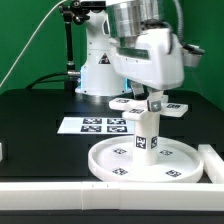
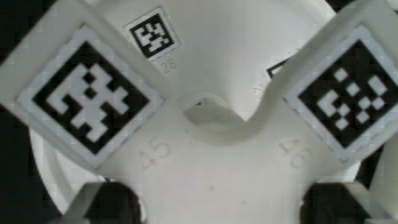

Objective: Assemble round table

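- Jaws (image 1: 150, 93) look clamped on the cross-shaped foot piece (image 1: 146, 107), though I can't tell for sure
- foot piece sits atop the upright leg (image 1: 147, 128)
- leg stands on the round disc (image 1: 115, 160), on the black table (image 1: 40, 110)

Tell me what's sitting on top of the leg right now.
The cross-shaped foot piece sits on top of the leg, which stands on the round disc. The tool hangs over it, hiding the joint, so seating can't be confirmed.

Matt white plastic disc (image 1: 143, 160), leg (image 1: 148, 128) (printed tags), black matt table (image 1: 35, 115)
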Controlling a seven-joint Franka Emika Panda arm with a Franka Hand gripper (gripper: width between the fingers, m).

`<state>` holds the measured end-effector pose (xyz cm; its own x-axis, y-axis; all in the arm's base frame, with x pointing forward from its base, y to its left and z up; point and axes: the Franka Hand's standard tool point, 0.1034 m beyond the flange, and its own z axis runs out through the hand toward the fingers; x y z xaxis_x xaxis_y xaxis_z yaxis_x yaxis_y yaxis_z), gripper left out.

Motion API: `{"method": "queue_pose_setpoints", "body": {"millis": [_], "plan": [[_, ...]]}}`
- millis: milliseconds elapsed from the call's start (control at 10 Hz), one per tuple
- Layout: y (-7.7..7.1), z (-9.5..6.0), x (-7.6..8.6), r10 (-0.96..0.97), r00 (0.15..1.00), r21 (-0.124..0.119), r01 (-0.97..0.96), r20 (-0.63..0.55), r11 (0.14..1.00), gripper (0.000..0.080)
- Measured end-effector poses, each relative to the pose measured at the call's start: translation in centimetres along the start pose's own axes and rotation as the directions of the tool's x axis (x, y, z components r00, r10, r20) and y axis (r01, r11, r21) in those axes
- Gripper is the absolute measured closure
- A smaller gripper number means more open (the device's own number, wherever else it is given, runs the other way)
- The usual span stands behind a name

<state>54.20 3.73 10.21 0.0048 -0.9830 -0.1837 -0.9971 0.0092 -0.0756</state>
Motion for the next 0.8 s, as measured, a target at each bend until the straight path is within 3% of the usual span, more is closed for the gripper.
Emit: {"method": "queue_pose_setpoints", "body": {"millis": [200,400,600,700,800], "plan": [[-0.1,0.1,-0.1,0.235,0.972,0.044,-0.235,-0.003,0.971,0.0353],[-0.2,0.0,0.0,0.365,0.931,0.05,-0.366,0.013,0.929,0.0353],[-0.3,0.0,0.0,0.351,0.936,0.051,-0.352,0.015,0.935,0.0353],[-0.5,-0.7,-0.1,0.329,0.944,0.057,-0.33,0.029,0.942,0.0185],[-0.7,-1.8,-0.4,0.32,0.946,0.067,-0.323,0.047,0.944,0.0185]]}}
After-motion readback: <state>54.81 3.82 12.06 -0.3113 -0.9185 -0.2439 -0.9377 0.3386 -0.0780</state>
